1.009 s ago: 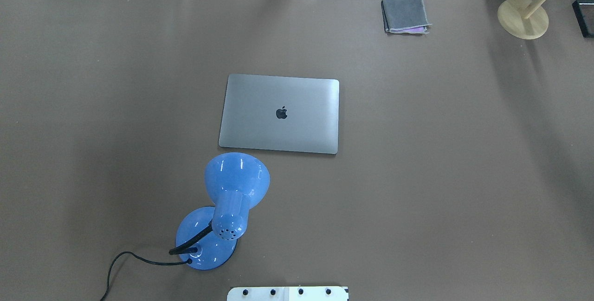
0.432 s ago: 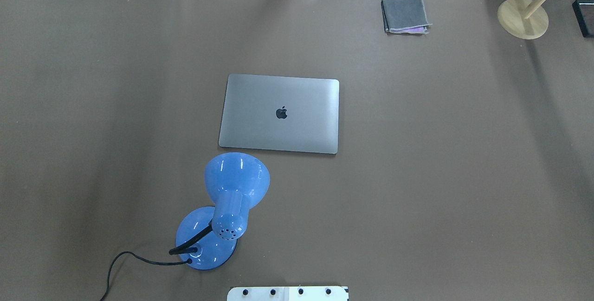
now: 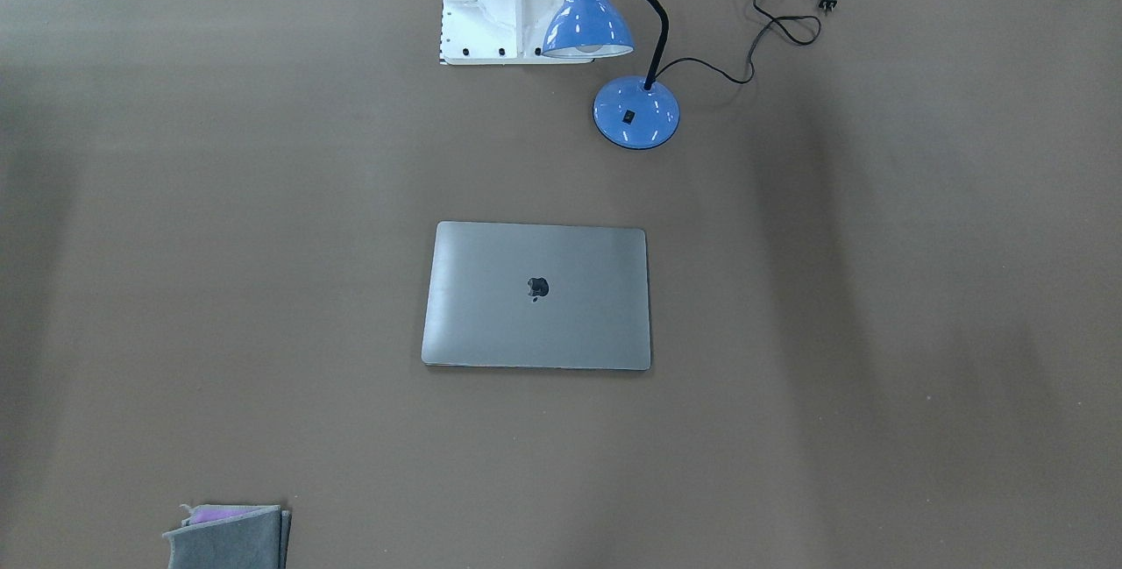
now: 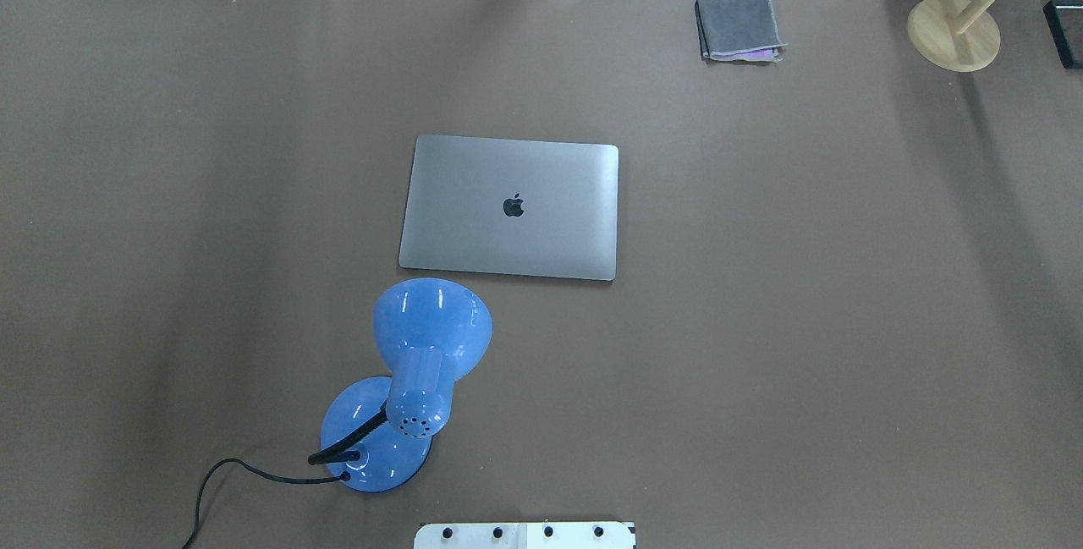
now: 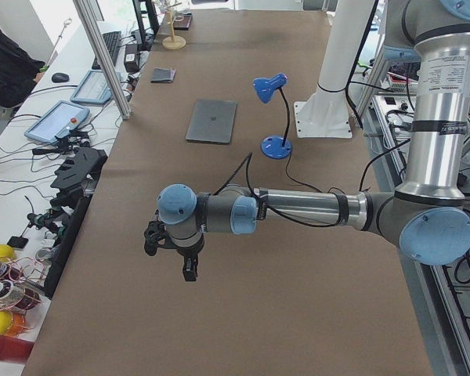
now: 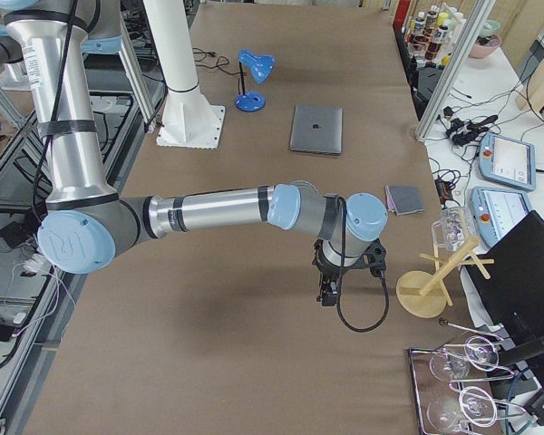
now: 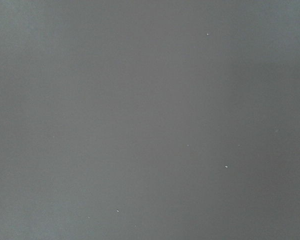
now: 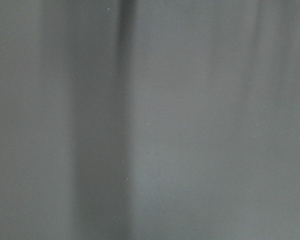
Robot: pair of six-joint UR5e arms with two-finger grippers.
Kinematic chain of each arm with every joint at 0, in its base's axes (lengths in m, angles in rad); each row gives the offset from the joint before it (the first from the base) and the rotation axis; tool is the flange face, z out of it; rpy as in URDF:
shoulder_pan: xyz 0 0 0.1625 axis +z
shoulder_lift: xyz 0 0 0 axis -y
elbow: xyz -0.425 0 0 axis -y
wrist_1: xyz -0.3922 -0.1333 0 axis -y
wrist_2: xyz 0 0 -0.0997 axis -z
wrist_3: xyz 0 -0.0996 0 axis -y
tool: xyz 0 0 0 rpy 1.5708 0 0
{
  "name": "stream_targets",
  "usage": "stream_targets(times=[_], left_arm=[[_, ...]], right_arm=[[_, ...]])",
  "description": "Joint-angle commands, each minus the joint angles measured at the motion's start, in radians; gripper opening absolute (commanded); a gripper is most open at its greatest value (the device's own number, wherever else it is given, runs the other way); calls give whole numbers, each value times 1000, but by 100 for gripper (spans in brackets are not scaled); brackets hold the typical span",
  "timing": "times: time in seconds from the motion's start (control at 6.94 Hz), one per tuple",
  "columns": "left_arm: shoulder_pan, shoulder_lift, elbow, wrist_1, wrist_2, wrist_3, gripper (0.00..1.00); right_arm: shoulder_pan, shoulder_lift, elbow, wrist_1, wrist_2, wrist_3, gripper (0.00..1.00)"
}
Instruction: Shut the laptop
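Note:
The space-grey laptop (image 4: 510,207) lies shut and flat in the middle of the brown table, its lid with the dark apple logo facing up; it also shows in the front-facing view (image 3: 537,295) and both side views (image 5: 212,120) (image 6: 316,129). My left gripper (image 5: 189,270) hangs over the table's left end, far from the laptop. My right gripper (image 6: 327,292) hangs over the table's right end, also far from it. Both show only in the side views, so I cannot tell whether they are open or shut. The wrist views show only bare table.
A blue desk lamp (image 4: 412,380) stands just in front of the laptop on my left, its black cord (image 3: 771,21) trailing off. A folded grey cloth (image 4: 739,28) lies at the far right. A wooden stand (image 4: 954,31) sits in the far right corner.

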Motion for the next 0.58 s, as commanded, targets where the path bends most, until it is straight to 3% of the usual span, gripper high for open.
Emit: stream_targets(times=[0.0,0.43], left_arm=[[0,0,0,-1,1,-1,98],[0,-3,-2,-1,3,-1,98]], right_arm=[[6,-3,1,2,-55,-2,100],[18,-50,-1,8,-98,-2,100]])
